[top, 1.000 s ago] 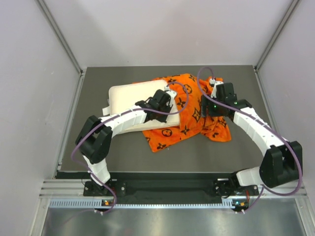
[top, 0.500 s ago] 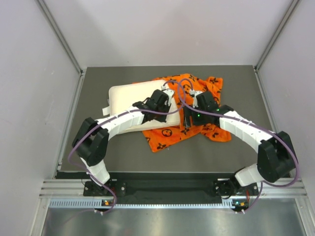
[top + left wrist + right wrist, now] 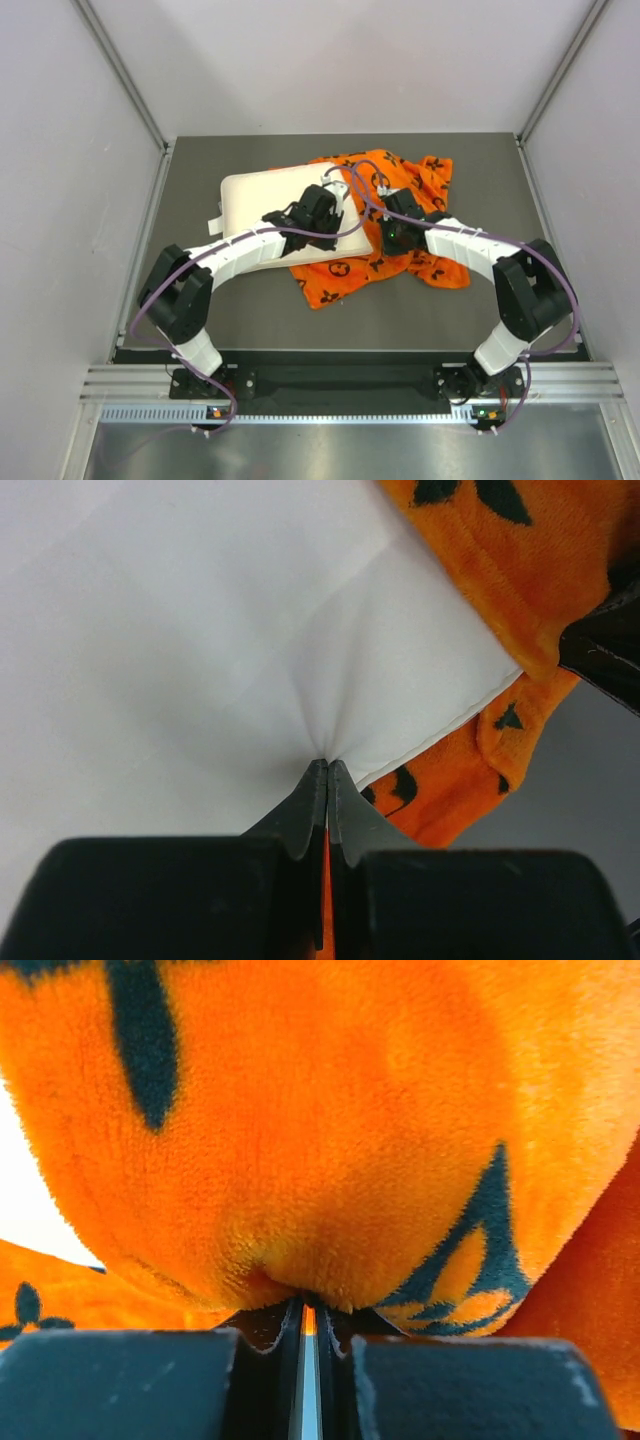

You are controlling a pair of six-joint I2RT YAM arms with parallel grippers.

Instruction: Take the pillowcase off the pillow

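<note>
Top view: I note the pillow (image 3: 262, 198) flat on the table (image 3: 250, 310), its right end covered by the bunched pillowcase (image 3: 425, 262). The left gripper (image 3: 322, 212) is on cream cloth and the right gripper (image 3: 392, 236) on orange.

Left wrist: jaws pinched shut on a pucker of pillow (image 3: 200, 630) cloth near its seam, with the pillowcase (image 3: 500, 560) just beside.

Right wrist: jaws clamped on a plush pillowcase (image 3: 330, 1140) fold. I judge both items light and limp. The plush may slip, so a thick fold or hem is the best hold.
</note>
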